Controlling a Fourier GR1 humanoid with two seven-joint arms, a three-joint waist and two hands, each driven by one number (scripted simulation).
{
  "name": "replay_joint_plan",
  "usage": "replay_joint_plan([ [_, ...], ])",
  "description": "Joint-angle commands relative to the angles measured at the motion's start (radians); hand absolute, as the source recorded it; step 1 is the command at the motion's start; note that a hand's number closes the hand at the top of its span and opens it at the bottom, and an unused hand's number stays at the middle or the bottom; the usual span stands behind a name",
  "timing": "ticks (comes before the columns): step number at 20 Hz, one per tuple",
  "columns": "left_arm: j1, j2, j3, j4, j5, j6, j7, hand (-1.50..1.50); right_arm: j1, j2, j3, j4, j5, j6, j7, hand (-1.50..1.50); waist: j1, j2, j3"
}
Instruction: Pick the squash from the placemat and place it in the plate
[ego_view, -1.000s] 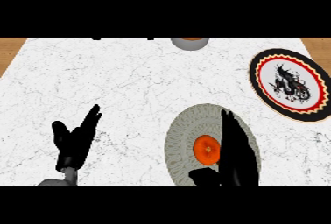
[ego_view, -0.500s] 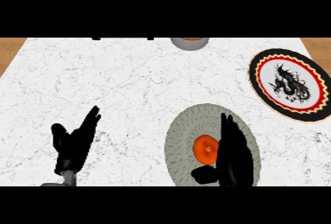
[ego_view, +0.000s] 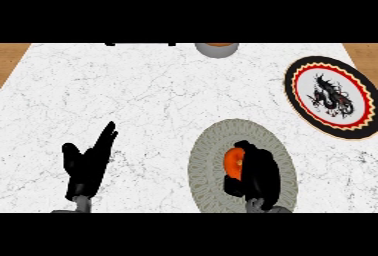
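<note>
An orange squash lies on the round grey placemat at the lower right. My right hand covers the squash's right side, its fingers curled round it, so only the left part of the squash shows. The plate, black-rimmed with a red ring and a dark dragon figure on white, lies at the far right, apart from the placemat. My left hand rests open at the lower left, fingers pointing up.
A grey bowl with something orange inside stands at the counter's far edge. The white marble counter spreads between the placemat and the far edge. Wooden floor shows at both upper corners.
My right hand's fingers, straight over the squash before, have curled round it. The left hand has hardly moved.
</note>
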Motion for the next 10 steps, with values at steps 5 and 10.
replay_joint_plan([
  [5, -0.013, -0.010, 0.019, 0.036, 0.023, -0.047, 0.019, 0.00, -0.021, 0.011, 0.083, 0.050, 0.069, -0.010, 0.068, 1.50, -0.003, 0.005, -0.003],
  [10, 0.025, -0.022, 0.011, -0.003, -0.004, -0.023, 0.024, 0.00, -0.038, -0.016, 0.013, -0.006, 0.166, -0.003, 0.003, 1.50, -0.003, 0.005, -0.003],
])
